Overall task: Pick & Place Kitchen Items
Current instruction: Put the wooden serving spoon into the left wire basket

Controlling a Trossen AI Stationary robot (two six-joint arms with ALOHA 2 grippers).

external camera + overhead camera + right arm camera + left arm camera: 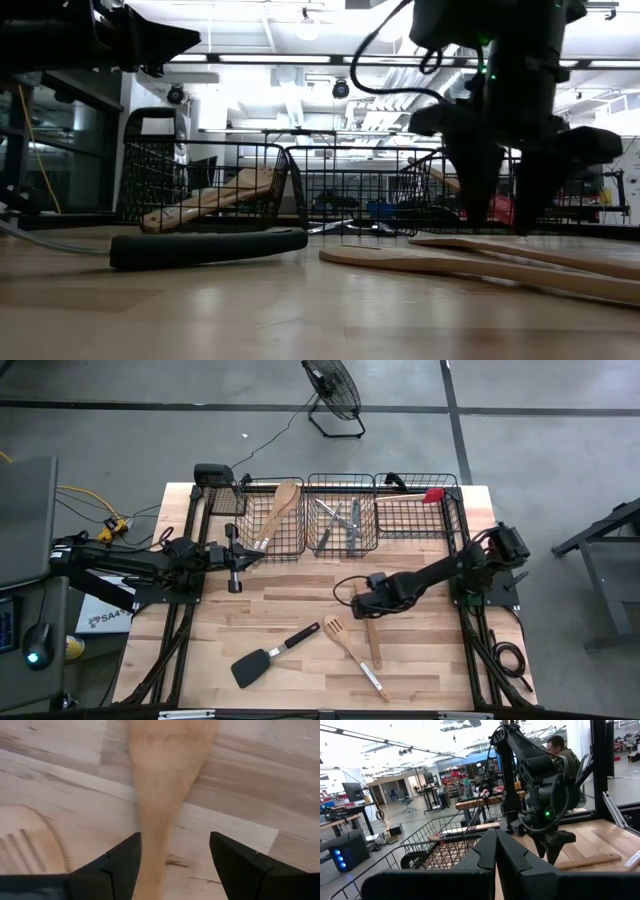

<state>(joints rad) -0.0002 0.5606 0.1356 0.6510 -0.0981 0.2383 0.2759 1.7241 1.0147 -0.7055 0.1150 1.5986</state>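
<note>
1. Your wooden table carried three black wire baskets in a row along its far edge.
2. Your right arm reached in from the right side, and its gripper hung low over the middle of the table with its fingers spread apart, one on each side of a pale wooden spoon lying flat on the boards; they were not closed on it.
3. Your left arm waited near the left basket, its gripper raised off the table with the fingers pressed together and nothing between them.
4. A black turner lay on the near-left part of the table, well apart from both grippers.
5. A slotted wooden turner lay just beside the spoon.
6. Another wooden spoon leaned in the left basket.
7. Silver cutlery sat in the middle basket.
8. A red-headed spatula lay across the right basket.
</note>
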